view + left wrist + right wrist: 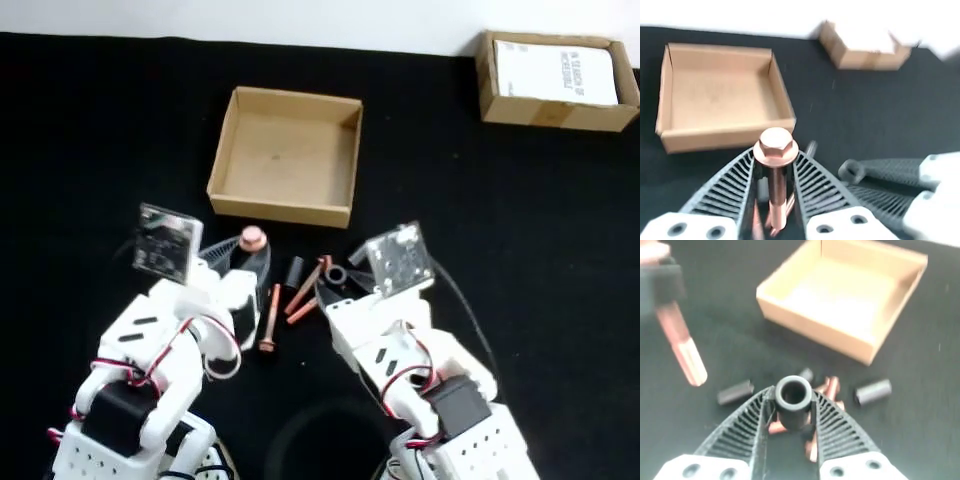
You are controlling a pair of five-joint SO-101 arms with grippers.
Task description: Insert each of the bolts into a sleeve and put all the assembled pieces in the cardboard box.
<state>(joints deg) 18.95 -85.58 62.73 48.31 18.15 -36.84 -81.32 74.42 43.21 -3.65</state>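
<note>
Left pincer (pixel 775 152): pinching bolt (pixel 775 182) by the shank, held upright between ribbed dark fingers. Copper-coloured, with a hexagonal flanged head just above the fingertips and a smooth shank running down between them.

Right pincer (pixel 792 394): pinching sleeve (pixel 791 417). Short black tube, open bore facing up out of the fingertips.

Cardboard box (pixel 282 211): beyond both pincers. Shallow, square, open-topped, brown.

Loose bolts (pixel 270 318): several, copper-coloured, lying flat on the black tabletop (pixel 100 130) between the two pincers.

Loose sleeves (pixel 873 391): short, black, lying on their sides just beyond the right pincer, near the loose bolts.

Second box (pixel 556 108): well beyond the right pincer, off to its right, white sheet inside.
</note>
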